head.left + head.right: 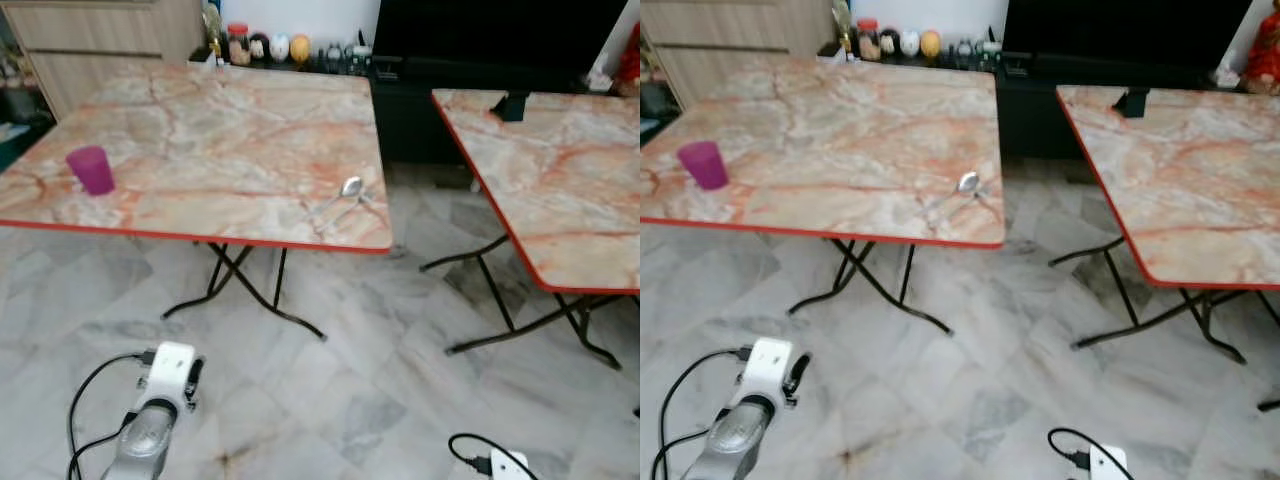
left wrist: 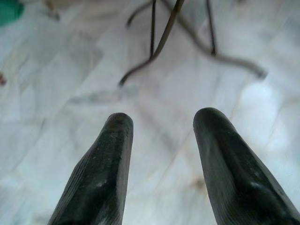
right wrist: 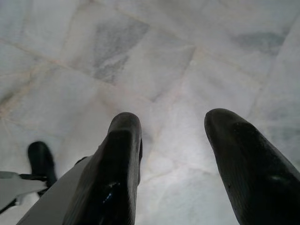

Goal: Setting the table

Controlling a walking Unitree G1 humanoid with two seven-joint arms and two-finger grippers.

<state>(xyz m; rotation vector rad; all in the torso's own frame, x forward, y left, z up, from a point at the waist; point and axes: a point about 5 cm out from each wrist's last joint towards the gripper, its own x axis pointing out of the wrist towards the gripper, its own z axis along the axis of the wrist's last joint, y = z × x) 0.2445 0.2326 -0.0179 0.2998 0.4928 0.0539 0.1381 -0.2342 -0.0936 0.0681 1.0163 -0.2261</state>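
Both arms hang low over the marble floor (image 1: 330,400), well apart from the tables. The left gripper (image 2: 161,140) has its two fingers spread with a clear gap and holds nothing, and the right gripper (image 3: 176,140) is the same, open and empty. On the left table (image 1: 200,130) a spoon (image 1: 342,197) lies near the front right corner, close to the front edge, and a purple cup (image 1: 91,169) stands near the front left edge. The spoon is thin and flat, so I think the fingers can slip on it or push it over the edge. The cup is light and can tip if one finger touches it first. The metal legs (image 1: 245,280) can also catch the robot while it walks closer
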